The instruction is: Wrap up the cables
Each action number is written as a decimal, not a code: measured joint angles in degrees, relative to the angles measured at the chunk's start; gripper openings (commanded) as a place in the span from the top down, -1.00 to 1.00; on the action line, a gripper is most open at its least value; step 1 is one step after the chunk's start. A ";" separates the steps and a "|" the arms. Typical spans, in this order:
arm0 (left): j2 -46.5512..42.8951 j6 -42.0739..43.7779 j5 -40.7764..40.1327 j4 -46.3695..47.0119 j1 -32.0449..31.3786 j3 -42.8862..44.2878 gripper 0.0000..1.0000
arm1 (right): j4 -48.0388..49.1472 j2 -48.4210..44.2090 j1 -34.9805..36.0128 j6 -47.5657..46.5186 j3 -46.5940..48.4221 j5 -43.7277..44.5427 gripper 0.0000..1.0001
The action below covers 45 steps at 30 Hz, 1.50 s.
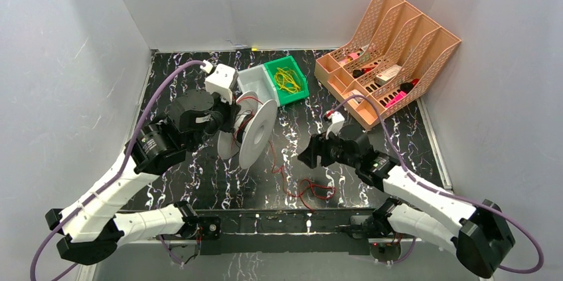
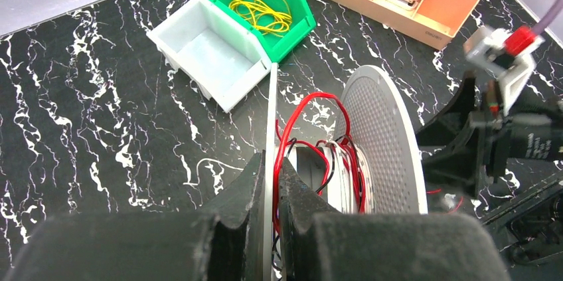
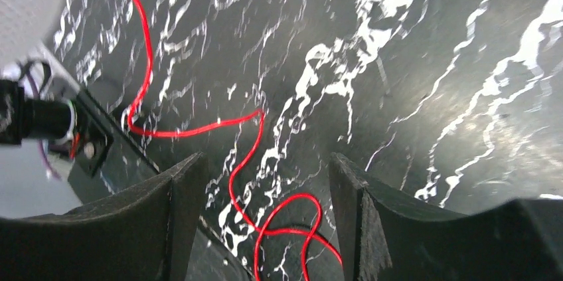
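Left claw (image 2: 271,169) pinches spool (image 2: 388,135); right claw (image 3: 265,161) gapes above red cable (image 3: 143,55), apparently not touching.

You had the spool (image 1: 257,133) upright mid-table, L gripper (image 1: 229,121) at its 9 o'clock, R gripper (image 1: 307,156) at 4, red wire (image 1: 307,189) loose at 5.

No legible text, brand, number or sign was found in any view. A small dark marking on the front wall of the peach organiser (image 2: 433,30) was too small to read. Faint white lettering on the right arm's black housing (image 2: 539,145) was blurred beyond reading.
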 measured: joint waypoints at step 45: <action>2.51 -3.02 -5.40 0.37 0.00 0.55 1.00 | 47.56 41.18 7.37 -16.22 -2.08 -25.38 0.94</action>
